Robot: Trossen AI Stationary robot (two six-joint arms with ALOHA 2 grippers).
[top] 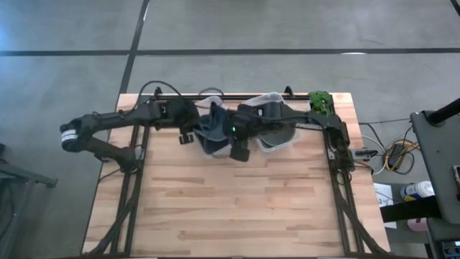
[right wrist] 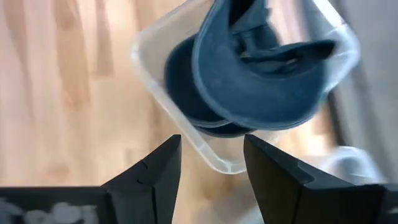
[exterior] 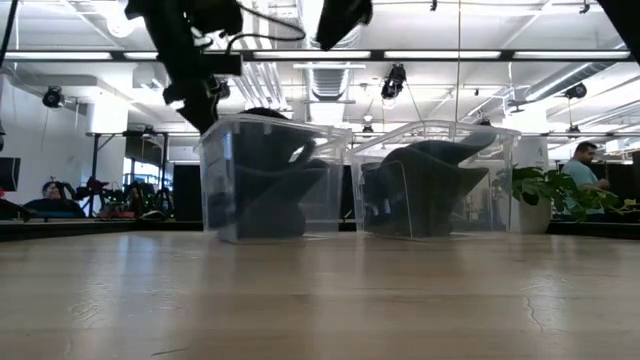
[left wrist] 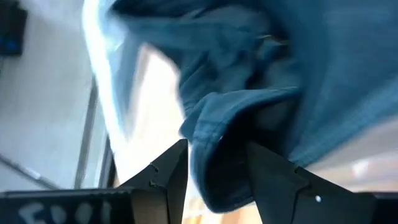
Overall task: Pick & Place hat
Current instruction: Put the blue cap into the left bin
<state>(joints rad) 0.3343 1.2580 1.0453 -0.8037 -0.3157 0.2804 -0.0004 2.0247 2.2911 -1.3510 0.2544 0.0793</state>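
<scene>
Overhead, left hand (left wrist: 214, 171) fingers apart around a blue hat (left wrist: 261, 93) fold. Right hand (right wrist: 211, 165) fingers apart above a bin (right wrist: 186, 134) holding hats, on counter (top: 237, 208).

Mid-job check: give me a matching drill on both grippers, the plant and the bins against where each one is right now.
Things:
1. left gripper
2. right gripper
3. plant
4. clear bins

Places or states:
A. open, nothing between the fingers, looking at a bin with a hat in it
B. side by side at the table's far edge, dark cloth inside each
C. fingers apart on either side of a blue hat edge
D. far right corner of the table

Pairs: 1-C, 2-A, 3-D, 4-B
</scene>
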